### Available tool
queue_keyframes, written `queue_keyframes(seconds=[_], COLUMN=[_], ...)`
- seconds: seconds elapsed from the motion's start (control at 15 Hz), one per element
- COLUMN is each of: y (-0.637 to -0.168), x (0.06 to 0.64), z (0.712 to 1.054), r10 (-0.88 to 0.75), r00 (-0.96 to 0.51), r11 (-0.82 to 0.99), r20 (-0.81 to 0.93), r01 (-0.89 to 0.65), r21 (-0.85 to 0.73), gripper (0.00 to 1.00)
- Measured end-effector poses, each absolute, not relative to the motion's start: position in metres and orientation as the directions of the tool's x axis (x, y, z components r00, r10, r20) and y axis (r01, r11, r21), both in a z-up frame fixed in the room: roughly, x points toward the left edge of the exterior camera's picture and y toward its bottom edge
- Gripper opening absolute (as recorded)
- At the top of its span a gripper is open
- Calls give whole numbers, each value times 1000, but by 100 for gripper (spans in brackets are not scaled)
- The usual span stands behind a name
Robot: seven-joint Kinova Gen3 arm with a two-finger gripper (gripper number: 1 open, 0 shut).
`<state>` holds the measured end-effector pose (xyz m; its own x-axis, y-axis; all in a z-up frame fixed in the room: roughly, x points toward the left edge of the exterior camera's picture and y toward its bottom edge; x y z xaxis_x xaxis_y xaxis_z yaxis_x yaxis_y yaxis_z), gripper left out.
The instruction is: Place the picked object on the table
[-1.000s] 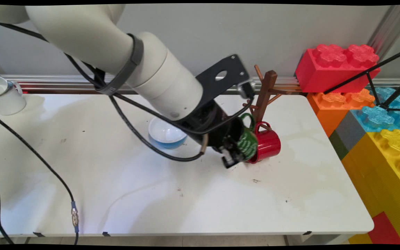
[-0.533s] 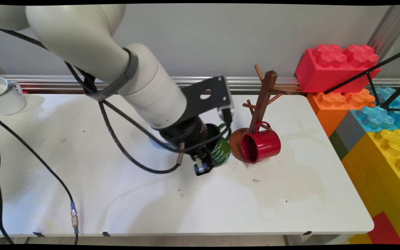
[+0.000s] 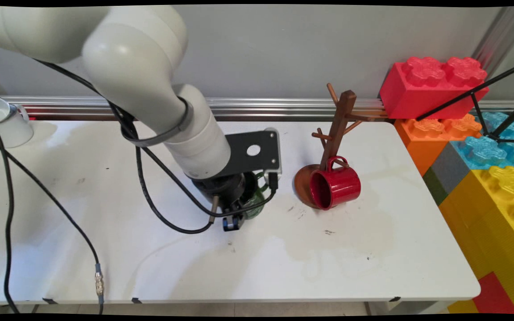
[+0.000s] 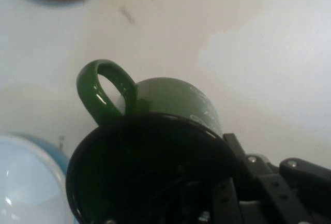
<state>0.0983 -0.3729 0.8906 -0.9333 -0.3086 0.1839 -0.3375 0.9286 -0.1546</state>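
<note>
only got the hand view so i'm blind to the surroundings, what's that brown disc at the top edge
observer: it's the base of a wooden mug tree standing near the table's far right.
operator: anything on it
observer: a red mug, on its side, its handle hooked over a low peg.
operator: how close is my green mug to it
observer: the green mug is left of the tree in the main view, with bare table between them.
</note>
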Motion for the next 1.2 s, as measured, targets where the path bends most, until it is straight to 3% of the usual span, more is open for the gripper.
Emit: queue_keyframes(seconds=[1.2], y=[-397], x=[119], z=[826], r10=[-288], r00=[-957], r11=[953], r20=[-43], r01=[-282], r21=[-109], gripper=[0])
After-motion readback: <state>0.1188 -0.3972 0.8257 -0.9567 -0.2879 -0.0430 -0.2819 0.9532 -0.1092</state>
